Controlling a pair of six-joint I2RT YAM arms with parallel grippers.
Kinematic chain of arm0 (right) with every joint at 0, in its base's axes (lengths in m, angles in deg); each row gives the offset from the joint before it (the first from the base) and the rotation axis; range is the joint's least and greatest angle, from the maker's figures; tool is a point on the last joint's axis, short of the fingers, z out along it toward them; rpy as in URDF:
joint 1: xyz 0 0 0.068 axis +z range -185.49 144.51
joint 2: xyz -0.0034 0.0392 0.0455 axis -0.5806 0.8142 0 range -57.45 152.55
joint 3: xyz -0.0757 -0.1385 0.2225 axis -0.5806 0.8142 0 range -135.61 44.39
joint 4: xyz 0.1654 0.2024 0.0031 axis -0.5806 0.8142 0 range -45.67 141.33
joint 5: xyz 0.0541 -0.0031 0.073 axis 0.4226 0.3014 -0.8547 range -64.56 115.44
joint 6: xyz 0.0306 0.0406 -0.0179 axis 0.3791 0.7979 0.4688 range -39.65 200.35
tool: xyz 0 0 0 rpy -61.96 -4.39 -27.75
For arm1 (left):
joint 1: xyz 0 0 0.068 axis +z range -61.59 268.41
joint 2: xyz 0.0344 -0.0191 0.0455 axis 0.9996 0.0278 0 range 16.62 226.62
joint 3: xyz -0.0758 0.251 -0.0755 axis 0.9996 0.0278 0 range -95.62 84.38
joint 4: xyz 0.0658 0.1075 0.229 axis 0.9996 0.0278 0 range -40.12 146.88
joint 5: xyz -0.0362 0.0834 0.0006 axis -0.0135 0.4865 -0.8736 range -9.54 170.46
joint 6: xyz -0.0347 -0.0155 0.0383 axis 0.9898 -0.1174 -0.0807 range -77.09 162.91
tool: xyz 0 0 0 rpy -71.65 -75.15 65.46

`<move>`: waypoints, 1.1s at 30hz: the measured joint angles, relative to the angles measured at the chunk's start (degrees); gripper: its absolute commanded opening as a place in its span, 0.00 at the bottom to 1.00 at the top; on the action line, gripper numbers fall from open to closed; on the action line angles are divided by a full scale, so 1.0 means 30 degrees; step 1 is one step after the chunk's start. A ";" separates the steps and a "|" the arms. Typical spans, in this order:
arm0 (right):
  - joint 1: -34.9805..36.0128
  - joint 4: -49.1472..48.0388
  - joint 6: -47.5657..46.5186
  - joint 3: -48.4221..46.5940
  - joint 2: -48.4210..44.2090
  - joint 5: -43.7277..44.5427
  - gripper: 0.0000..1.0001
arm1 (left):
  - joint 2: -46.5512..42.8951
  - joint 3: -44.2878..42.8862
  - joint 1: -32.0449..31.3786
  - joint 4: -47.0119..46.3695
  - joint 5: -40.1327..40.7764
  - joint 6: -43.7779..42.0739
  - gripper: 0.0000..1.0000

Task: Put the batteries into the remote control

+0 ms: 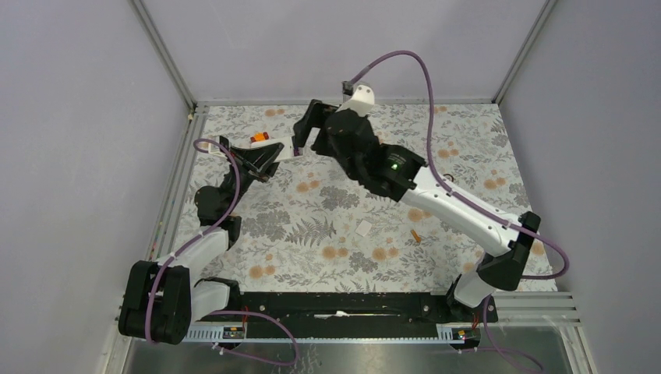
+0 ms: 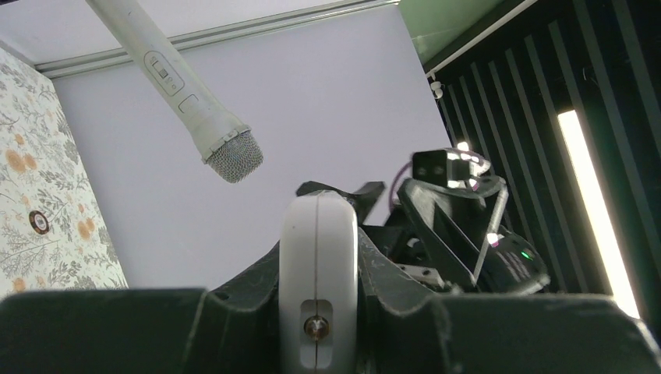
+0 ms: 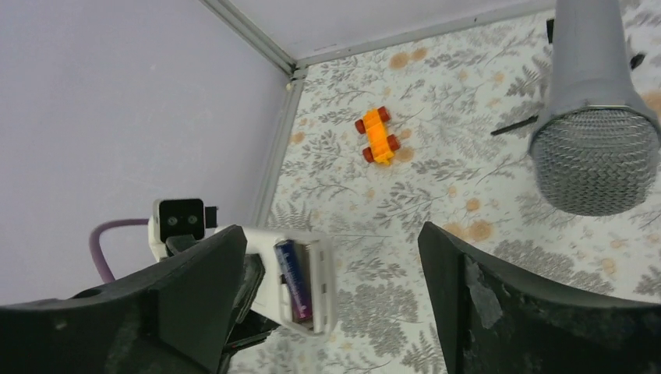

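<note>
Starting from the remote control (image 3: 300, 284): held up off the table (image 1: 327, 261) toward the far left, clamped across its thin sides in the left gripper (image 2: 318, 331), back turned to the right wrist camera with the battery bay open. Seated in one slot, the dark blue-purple battery (image 3: 293, 282), long axis running across the remote's width. Beside it, what looks like an empty slot.

Left to fetch: the orange battery (image 1: 415, 234), lying on the table toward the near side, just beside the right forearm and well apart from the remote. Too small in the top view to read its axis for certain; seemingly slanted near-to-far. Near it, a small white cover (image 1: 364, 227).

Hanging just beside the open bay: the right gripper (image 3: 335, 241), fingers spread wide, holding nothing. Nearer arm for the orange battery, by judgement: the right, with the left taken up by the remote.

Likely needed next: draw the right arm back toward its own base, set the fingers across the battery's short side, pinch, then return with its length lined up with the purple one's.

Farther out: an orange toy (image 3: 377, 135) on the table beyond the remote, and a microphone (image 3: 596, 148) overhead.
</note>
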 measured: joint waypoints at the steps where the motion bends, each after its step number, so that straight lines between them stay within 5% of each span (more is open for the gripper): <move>1: -0.0452 0.0000 0.0605 0.0379 -0.0342 -0.0758 0.91 | -0.0022 0.0000 0.0029 0.0007 0.0000 -0.0007 0.00; 7: -0.3279 -0.0182 0.4364 0.2557 -0.1960 -0.5493 0.92 | -0.0634 0.0000 0.0066 0.0080 -0.0095 -0.0357 0.00; 18: -0.3322 -0.1253 0.7868 0.3534 -0.1953 -1.0178 0.90 | -0.1632 0.0000 0.0066 0.1333 -0.0313 -0.1122 0.00; 23: -0.3402 -0.1654 0.8677 0.3723 -0.1909 -1.1344 0.69 | -0.2302 -0.0007 0.0066 0.2193 -0.0437 -0.1530 0.00; 30: -0.3490 -0.2033 0.9114 0.3730 -0.1829 -1.2036 0.67 | -0.2506 -0.0007 0.0066 0.2965 -0.0568 -0.1872 0.00; 33: -0.3541 -0.2033 0.9158 0.3730 -0.1792 -1.2145 0.57 | -0.2514 -0.0007 0.0066 0.3038 -0.0568 -0.1880 0.00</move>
